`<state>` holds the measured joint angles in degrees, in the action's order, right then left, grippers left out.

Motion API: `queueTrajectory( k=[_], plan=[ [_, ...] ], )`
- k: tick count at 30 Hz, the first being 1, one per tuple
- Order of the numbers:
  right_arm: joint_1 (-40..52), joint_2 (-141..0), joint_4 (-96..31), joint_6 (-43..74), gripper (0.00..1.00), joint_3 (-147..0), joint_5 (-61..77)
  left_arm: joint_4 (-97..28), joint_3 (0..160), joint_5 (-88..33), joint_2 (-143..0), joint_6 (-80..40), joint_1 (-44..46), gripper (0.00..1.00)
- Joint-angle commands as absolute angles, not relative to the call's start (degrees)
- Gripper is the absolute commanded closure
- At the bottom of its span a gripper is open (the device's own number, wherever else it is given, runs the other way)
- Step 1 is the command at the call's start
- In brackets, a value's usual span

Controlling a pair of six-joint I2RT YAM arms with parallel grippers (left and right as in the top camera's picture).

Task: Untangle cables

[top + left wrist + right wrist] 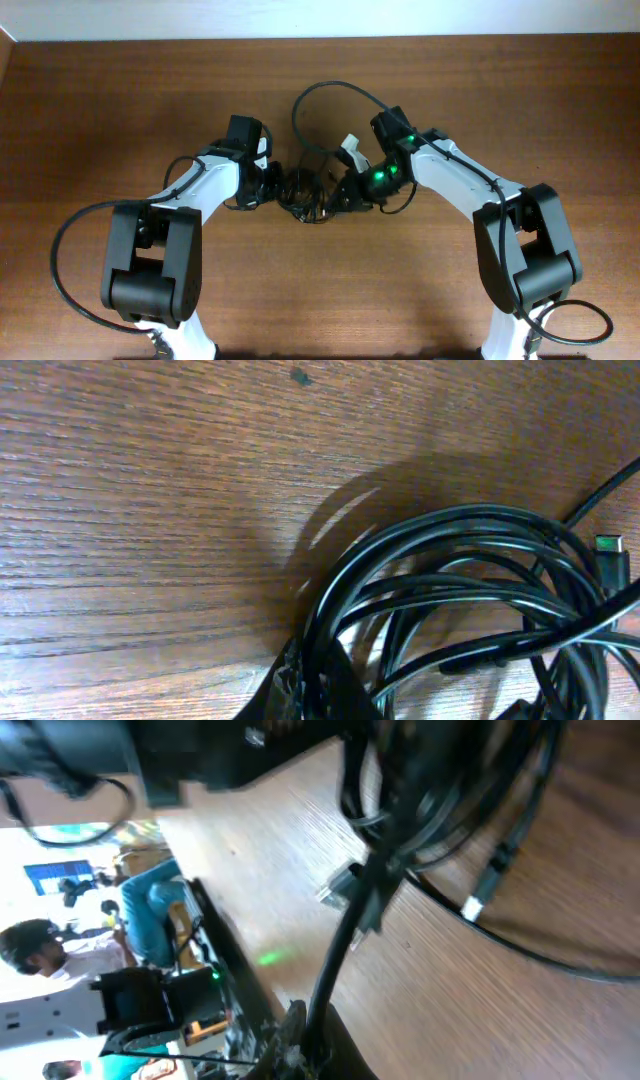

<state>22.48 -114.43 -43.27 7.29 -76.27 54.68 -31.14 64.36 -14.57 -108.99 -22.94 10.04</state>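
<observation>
Wooden table (100, 100) holds light, probably limp cables (305, 195); left gripper (272, 186) and right gripper (340, 195) each pinch a strand beside the tangle.

Overhead, the cables (308, 192) form a knot too small to tell strands apart; the tips of the left pincer (278, 186) and right pincer (338, 196) are buried in it. The left wrist view crops them at right and bottom. The right wrist view is blurred.

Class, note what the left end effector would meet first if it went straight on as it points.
The cables bunched at its tips; what lies beyond them can't be told, as depth is unclear.
</observation>
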Motion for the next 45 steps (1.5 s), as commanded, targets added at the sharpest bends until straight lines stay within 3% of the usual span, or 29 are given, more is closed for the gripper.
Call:
queueTrajectory(
  k=[1, 6, 8, 15, 17, 19, 26, 34, 39, 43, 45],
  plan=[
    [22.4, -112.8, -46.5, 6.4, 0.96, -76.1, 49.0, -31.0, 63.3, -13.1, -110.7, -21.9, 9.5, 0.96],
    [22.5, -112.9, -47.9, 9.4, 0.96, -76.1, 42.5, -31.0, 63.2, -12.6, -110.7, -22.7, 9.5, 0.93],
    [22.5, -112.9, -47.8, 11.4, 0.77, -76.1, 39.3, -31.0, 63.2, -12.6, -110.7, -22.7, 9.5, 0.91],
    [22.5, -112.9, -47.8, 11.4, 0.45, -76.1, 34.4, -31.1, 63.0, -12.7, -110.7, -22.7, 9.5, 0.89],
    [22.5, -112.9, -47.8, 11.4, 0.44, -76.1, 32.8, -31.1, 63.0, -12.7, -110.7, -22.7, 9.6, 0.87],
    [22.5, -112.9, -47.8, 11.4, 0.44, -76.1, 31.9, -31.8, 63.0, -13.0, -110.7, -22.7, 9.6, 1.0],
    [22.5, -112.9, -47.6, 14.1, 0.45, -76.1, 25.9, -33.5, 63.1, -19.8, -100.1, -14.1, 8.5, 1.0],
    [22.3, -112.9, -45.3, 19.0, 0.4, -76.1, 23.1, -34.4, 63.1, -24.6, -85.4, -17.2, 8.4, 1.0],
    [20.1, -112.9, -42.9, 20.4, 0.27, -76.1, 30.3, -36.1, 63.0, -24.4, -85.4, -21.5, 8.4, 1.0],
    [13.4, -112.9, -38.2, 19.8, 0.02, -76.1, 49.7, -36.3, 63.0, -24.4, -85.4, -24.0, 8.5, 1.0],
    [11.6, -112.9, -38.3, 19.8, 0.02, -76.1, 50.6, -37.1, 63.0, -24.4, -85.4, -23.4, 8.7, 1.0]
  ],
)
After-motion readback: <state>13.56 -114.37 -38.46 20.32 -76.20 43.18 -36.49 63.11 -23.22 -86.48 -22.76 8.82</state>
